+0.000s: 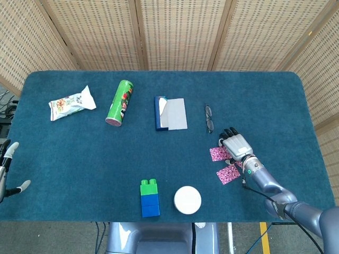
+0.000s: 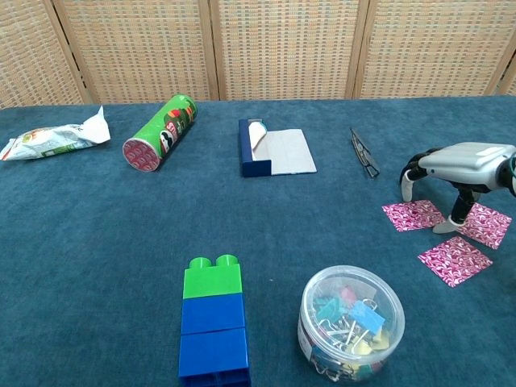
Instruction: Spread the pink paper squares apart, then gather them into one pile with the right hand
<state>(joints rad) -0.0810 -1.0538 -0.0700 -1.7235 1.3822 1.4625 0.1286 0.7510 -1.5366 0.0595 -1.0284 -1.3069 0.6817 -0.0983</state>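
Three pink patterned paper squares lie apart on the blue cloth at the right. One square (image 2: 413,215) is on the left, one square (image 2: 484,223) on the right, and one square (image 2: 455,260) nearer the front. My right hand (image 2: 461,166) hovers palm down over the first two, fingers spread and pointing down, with the thumb tip (image 2: 457,218) at the edge of the right square. It holds nothing. In the head view the right hand (image 1: 236,145) covers part of the squares (image 1: 217,154). My left hand (image 1: 6,169) shows at the far left edge, fingers apart and empty.
Folded glasses (image 2: 364,152) lie just behind the squares. A clear tub of binder clips (image 2: 351,321) stands at the front, left of the squares. Further left are a green-and-blue block stack (image 2: 212,315), an open blue case (image 2: 274,147), a green can (image 2: 160,133) and a snack bag (image 2: 52,139).
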